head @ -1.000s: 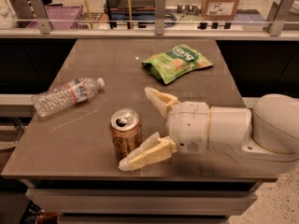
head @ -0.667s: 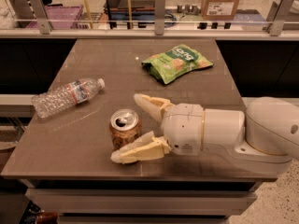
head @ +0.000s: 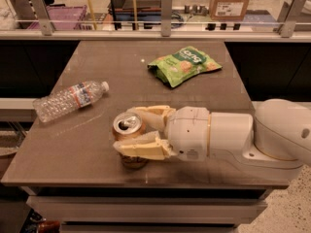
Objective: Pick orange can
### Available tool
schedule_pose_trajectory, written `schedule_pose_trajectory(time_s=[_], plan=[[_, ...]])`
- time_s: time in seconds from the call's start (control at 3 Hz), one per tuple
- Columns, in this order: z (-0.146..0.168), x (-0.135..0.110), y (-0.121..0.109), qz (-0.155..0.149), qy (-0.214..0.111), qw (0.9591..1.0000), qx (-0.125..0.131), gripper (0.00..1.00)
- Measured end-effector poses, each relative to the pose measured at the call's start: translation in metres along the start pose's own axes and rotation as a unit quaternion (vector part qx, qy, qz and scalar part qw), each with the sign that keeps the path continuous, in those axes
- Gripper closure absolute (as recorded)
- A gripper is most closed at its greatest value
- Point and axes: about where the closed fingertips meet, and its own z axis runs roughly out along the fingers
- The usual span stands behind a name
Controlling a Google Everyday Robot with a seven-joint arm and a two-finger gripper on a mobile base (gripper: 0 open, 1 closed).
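Watching the camera view, I saw the cream two-finger gripper (head: 125,131) closing around the small orange-gold aluminium can (head: 129,122), which stood upright near the front edge of the matte brown table (head: 194,93). I judged its smooth, thin wall could slip or dent under hard plastic fingers, or tip toward the crinkly clear plastic bottle (head: 68,100).

Nothing fully legible: white brand lettering on green snack bag (head: 184,64) toward far right of table (head: 97,57), not decipherable; red-and-blue label band on water bottle (head: 70,100) at left, unreadable. White sticker on cardboard box (head: 228,4) beyond the rail, likewise unreadable. No words made out on orange can (head: 129,124), between fingers (head: 146,149) of gripper (head: 125,130) near front edge.
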Motion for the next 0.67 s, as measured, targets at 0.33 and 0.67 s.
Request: schedule_pose_trajectory(time_s=[0.33, 0.67], plan=[[0.0011, -0.0016, 0.0014, -0.002, 0.001, 1.0, -0.001, 0.93], [0.0022, -0.0031, 0.0026, -0.004, 0.001, 1.0, -0.002, 1.0]])
